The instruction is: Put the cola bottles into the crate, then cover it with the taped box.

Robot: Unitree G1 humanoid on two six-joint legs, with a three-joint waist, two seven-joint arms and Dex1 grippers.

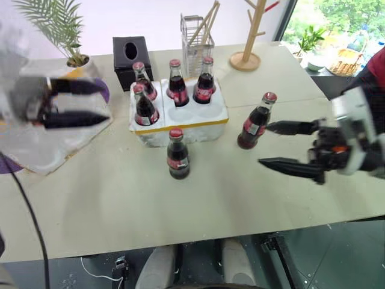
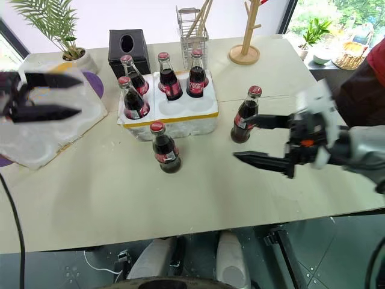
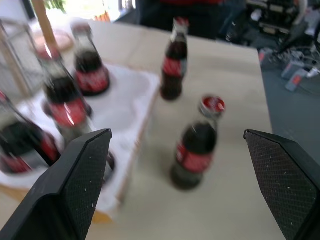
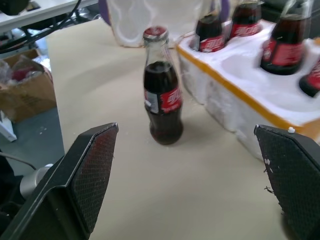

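Note:
The crate (image 1: 198,123) is a low white foam tray with a yellow band, standing mid-table. Several cola bottles stand in it, among them one at the front left (image 1: 144,106) and two at the back (image 1: 176,81) (image 1: 205,81). Another cola bottle (image 1: 178,155) stands on the table just in front of the crate, and one more (image 1: 256,122) to its right. My right gripper (image 1: 264,144) is open beside that right bottle, its upper fingertip close to it. Raised at the left, my left gripper (image 1: 105,103) is open and empty over the taped box (image 1: 42,150).
Behind the crate stand a black tissue box (image 1: 129,54), a wire holder (image 1: 196,39) and a wooden stand (image 1: 246,57). A potted plant (image 1: 71,36) is at the back left. A person in red (image 1: 379,66) is at the right edge.

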